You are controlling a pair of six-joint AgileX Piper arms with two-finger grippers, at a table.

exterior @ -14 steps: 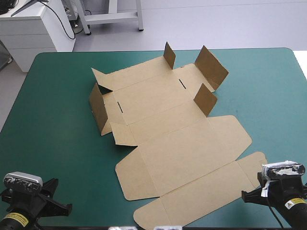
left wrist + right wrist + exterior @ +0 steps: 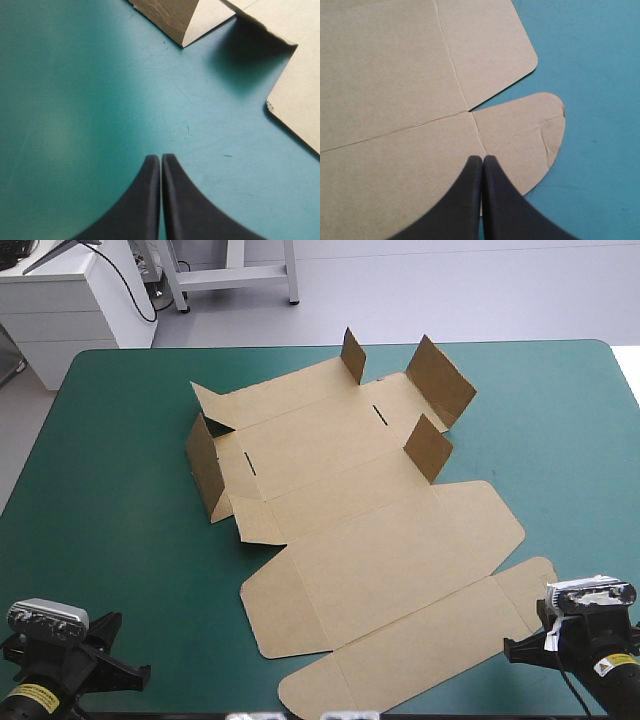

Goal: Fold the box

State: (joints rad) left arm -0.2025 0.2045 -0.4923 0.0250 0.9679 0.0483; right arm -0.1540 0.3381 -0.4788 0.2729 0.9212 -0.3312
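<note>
High view: the box point(image 2: 350, 530) lies unfolded as a brown sheet in the middle of the teal-green cover point(image 2: 110, 490). Its wide panels lie flat. At its far part several small flaps stand raised, one at its left end and three toward its right end. Its nearest rounded flaps reach close to the table's near edge.

Left wrist view: the left gripper point(image 2: 161, 157) has its two black fingers pressed together in one pointed arch, with nothing between them. It is over bare cover, off the box. The box lies ahead and to one side of the tips, well apart from them: the corner of a raised flap casting a shadow, and beside it a flat panel's edge.

Right wrist view: the right gripper point(image 2: 482, 158) is likewise drawn together, holding nothing. Its tips are over the box itself, on a rounded end flap just beside the crease where that flap meets the wide panels. Whether they touch the board cannot be told.
</note>
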